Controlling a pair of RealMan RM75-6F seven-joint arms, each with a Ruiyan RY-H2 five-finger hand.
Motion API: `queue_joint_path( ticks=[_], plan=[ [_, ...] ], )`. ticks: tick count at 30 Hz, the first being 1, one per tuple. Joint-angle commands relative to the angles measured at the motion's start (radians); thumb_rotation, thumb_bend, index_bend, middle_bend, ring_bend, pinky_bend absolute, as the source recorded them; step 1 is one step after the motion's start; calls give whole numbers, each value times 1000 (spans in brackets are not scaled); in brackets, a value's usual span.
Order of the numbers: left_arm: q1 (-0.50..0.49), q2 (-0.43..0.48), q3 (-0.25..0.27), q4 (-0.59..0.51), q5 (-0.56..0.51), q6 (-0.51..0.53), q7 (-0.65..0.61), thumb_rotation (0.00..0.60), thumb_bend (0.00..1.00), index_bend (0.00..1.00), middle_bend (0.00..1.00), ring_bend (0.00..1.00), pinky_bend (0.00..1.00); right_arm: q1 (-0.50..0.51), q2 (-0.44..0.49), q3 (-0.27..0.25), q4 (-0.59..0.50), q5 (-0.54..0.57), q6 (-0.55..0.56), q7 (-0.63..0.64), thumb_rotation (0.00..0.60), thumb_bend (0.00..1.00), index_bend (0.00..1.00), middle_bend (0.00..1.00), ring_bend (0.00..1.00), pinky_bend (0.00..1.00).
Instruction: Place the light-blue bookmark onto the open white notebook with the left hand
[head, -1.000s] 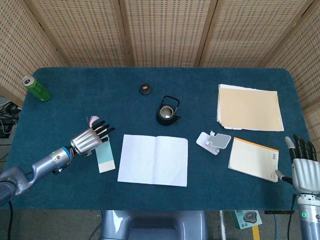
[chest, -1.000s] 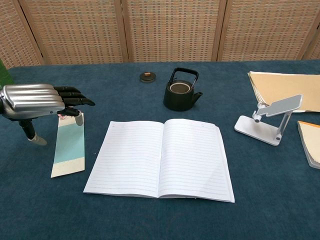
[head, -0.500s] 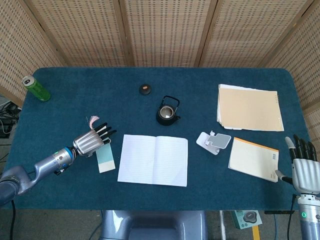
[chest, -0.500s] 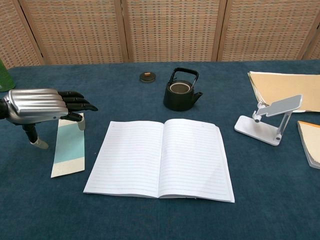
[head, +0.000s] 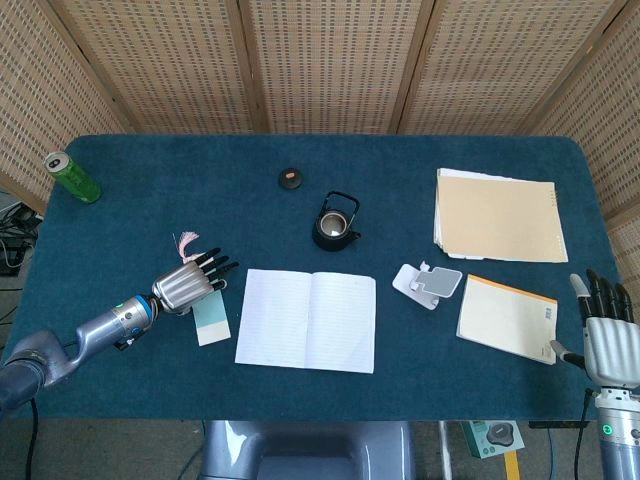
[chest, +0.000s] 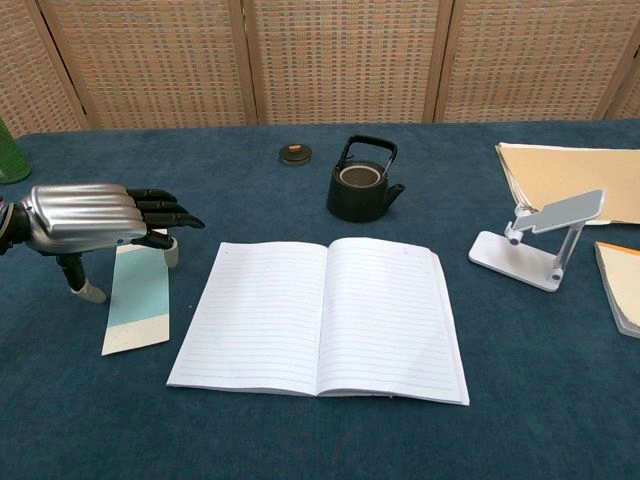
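Note:
The light-blue bookmark (head: 211, 320) (chest: 137, 305) lies flat on the blue table, just left of the open white notebook (head: 306, 320) (chest: 320, 315). Its pink tassel (head: 186, 240) trails off the far end. My left hand (head: 185, 283) (chest: 85, 215) hovers low over the bookmark's far end, palm down, fingers stretched toward the notebook and thumb hanging down; it holds nothing. That end of the bookmark is hidden under the hand. My right hand (head: 605, 335) stays at the table's near right corner, fingers straight and empty; only the head view shows it.
A black teapot (head: 335, 222) (chest: 362, 185) stands behind the notebook, a small dark lid (head: 290, 178) beyond it. A green can (head: 72, 177) is far left. A phone stand (head: 428, 284) (chest: 540, 240), tan folders (head: 498, 215) and a yellow notepad (head: 508, 318) occupy the right.
My left hand has slid a little right and nearer, lower over the bookmark's far end. The bookmark and my right hand have not moved.

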Motion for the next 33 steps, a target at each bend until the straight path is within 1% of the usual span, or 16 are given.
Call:
queue_joint_path(
  ticks=[1,24,30,32,33],
  plan=[
    [-2,-3,3,2,-1,-3,1,600,100,295,0,0,0,0,0,0,0,0,0,0,600,101,47,0,0,0],
    [-23,-23,12,1,-24,-31,8,600,104,320,0,0,0,1,0,-4,1,-3,-5,7,600,101,47,0,0,0],
    [-28,-22,15,-8,-30,-42,15,600,122,347,0,0,0,1,-1,-4,3,-4,-3,8,600,101,47,0,0,0],
    [-28,-22,15,-11,-33,-46,15,600,146,365,0,0,0,1,-1,-4,3,-4,-4,9,600,101,47,0,0,0],
    [-28,-22,15,-11,-34,-46,15,600,174,373,0,0,0,1,-1,-4,3,-5,-3,9,600,101,47,0,0,0]
  ],
)
